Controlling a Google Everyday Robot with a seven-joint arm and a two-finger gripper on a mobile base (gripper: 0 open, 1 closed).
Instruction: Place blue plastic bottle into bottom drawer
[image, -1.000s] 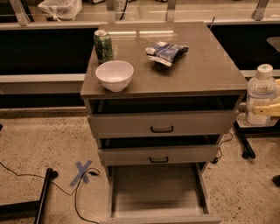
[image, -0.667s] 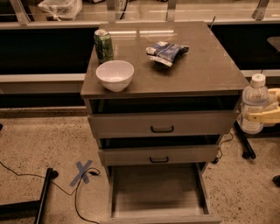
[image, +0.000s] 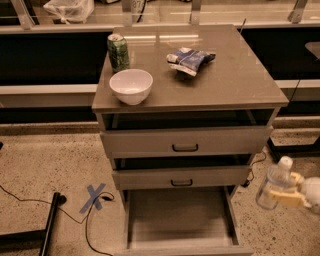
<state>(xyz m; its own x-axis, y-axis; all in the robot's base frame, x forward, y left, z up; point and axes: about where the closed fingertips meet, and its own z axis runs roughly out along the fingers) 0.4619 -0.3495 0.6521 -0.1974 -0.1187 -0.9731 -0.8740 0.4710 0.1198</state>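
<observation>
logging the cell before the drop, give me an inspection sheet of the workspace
surface: cabinet top, grey, carries three loose items
job's things: bottle tilted in the air, right of the cabinet; bottom drawer pulled open, nothing seen inside
clutter: green can, white bowl, snack bag, all on the cabinet top
grippers: gripper low at the right, fingers closed around the bottle
cables: cable on the floor at left
surroundings: blue tape cross on the floor; upper drawers partly open
</observation>
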